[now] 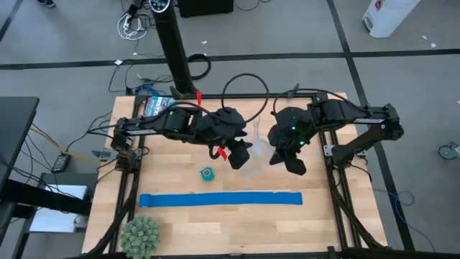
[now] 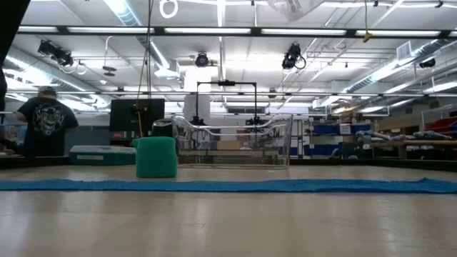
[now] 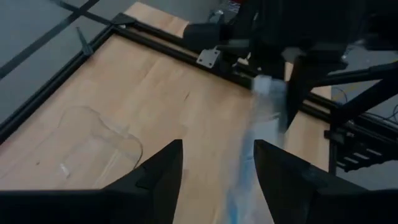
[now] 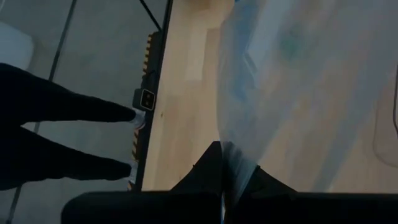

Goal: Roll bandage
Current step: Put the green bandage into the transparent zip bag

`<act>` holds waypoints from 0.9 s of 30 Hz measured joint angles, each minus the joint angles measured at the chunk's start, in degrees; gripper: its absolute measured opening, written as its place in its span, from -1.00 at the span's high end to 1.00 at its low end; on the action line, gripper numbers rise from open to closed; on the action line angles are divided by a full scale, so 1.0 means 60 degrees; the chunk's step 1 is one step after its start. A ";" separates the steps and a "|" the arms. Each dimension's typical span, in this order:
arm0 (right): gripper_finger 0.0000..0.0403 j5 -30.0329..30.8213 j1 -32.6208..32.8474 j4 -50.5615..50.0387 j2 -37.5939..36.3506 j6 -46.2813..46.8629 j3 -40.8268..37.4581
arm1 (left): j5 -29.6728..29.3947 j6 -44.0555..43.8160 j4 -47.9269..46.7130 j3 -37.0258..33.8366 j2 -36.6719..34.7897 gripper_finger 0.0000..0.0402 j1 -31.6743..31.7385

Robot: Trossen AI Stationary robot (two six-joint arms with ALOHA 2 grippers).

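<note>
The bandage (image 1: pixel 207 174) is the blue strip, still lying unrolled on the bench; a small teal roll is standing on its end between the strip (image 1: pixel 220 199) and the two arms. The left hand (image 1: pixel 237 155) is the nearer one; the roll lies just beside it, toward the blue strip, and its fingers stand apart, holding nothing. The right hand (image 1: pixel 291 162) is farther away and closed on a clear plastic bag (image 4: pixel 292 81).
</note>
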 joint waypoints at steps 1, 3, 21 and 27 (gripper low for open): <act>1.00 0.0008 0.0021 -0.0003 0.0004 -0.0008 0.0000 | 0.0043 0.0080 0.0120 0.0000 0.0052 -0.02 0.0000; 1.00 0.0069 0.0032 0.0023 0.0046 -0.0031 0.0015 | 0.0281 0.0258 0.0246 0.0000 0.0086 -0.02 0.0000; 0.84 0.0188 0.0022 0.0503 0.0071 0.0192 0.0004 | 0.0458 0.0254 0.0792 0.0000 0.0326 0.96 0.0066; 0.68 0.0079 -0.0197 -0.0060 -0.0530 0.0822 0.0004 | -0.0017 0.0009 0.0082 0.0051 0.0324 0.98 -0.0064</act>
